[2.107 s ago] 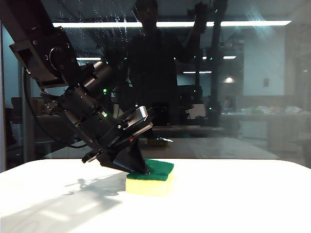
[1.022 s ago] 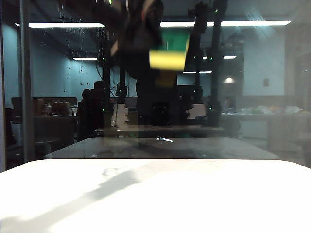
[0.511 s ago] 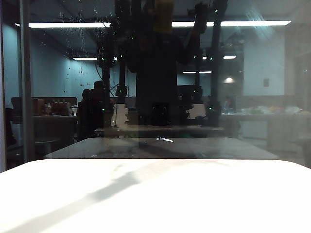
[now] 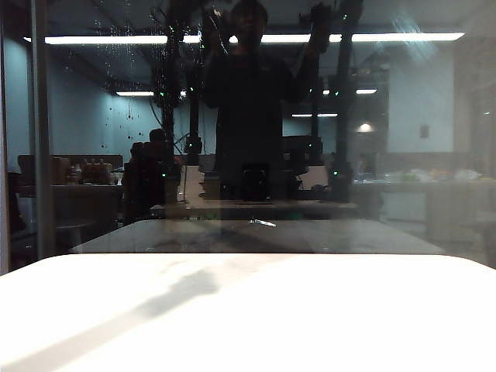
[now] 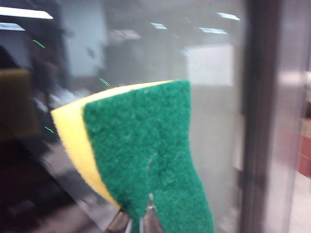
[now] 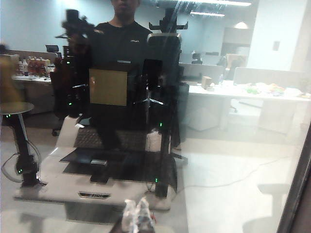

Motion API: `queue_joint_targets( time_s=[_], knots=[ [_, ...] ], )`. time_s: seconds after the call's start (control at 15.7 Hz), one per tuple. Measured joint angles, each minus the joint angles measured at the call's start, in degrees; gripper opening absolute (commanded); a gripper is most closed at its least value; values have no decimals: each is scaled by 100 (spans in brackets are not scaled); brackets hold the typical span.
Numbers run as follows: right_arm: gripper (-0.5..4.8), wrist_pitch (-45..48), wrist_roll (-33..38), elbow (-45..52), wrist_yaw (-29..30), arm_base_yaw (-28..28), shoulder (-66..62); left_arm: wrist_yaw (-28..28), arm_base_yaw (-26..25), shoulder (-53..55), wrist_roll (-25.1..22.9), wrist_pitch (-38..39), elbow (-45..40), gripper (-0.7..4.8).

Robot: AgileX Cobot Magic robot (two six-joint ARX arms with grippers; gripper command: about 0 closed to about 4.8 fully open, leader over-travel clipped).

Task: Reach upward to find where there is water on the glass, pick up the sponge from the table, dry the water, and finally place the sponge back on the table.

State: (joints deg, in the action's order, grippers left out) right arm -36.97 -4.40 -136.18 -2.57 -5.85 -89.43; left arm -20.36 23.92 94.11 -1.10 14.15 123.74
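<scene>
Green scouring fibre fills about a quarter of my left wrist view: the rectangular sponge [image 5: 141, 160], pale-yellow foam under a thin dark-green layer, sits clamped between the jaws of the left gripper [image 5: 138, 224], whose tips pinch its lower edge. The yellow foam shows as a band along one side of the green face. The sponge is held up just in front of the large dark mirror-like glass pane [image 5: 214, 121], with the grey vertical frame bar [image 5: 262, 116] close beside it; I cannot tell whether the foam touches the pane.

In the exterior view neither arm nor the sponge shows directly. The wide white smooth worktop [image 4: 256, 318] carries only a soft diagonal shadow running from its near left corner toward the middle of its far edge. Above the far edge the pane stands upright, and high up, toward its left side, I see the water [image 4: 124, 46]: small whitish droplets and thin vertical drip streaks, speckled near a long reflected strip light. A dark reflected figure of a person [image 4: 248, 101] stands mid-pane.

The right gripper [image 6: 137, 216] faces the same pane from about the same height; its pale tips sit tight together, jaws closed on nothing. Past them, that view catches the reflection of the rig's own base and the standing person, plus a dim yellowish square reflected high beside the figure.
</scene>
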Motion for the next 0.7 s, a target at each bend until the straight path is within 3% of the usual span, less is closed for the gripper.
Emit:
queue_joint_targets(
  time_s=[0.45, 0.7],
  knots=[
    [-6, 17, 0, 0, -4, 2, 0, 0, -887, 249, 122, -531, 136, -6],
    [-6, -2, 0, 0, -4, 0, 0, 4, -1493, 490, 636, -955, 136, -6]
  ],
)
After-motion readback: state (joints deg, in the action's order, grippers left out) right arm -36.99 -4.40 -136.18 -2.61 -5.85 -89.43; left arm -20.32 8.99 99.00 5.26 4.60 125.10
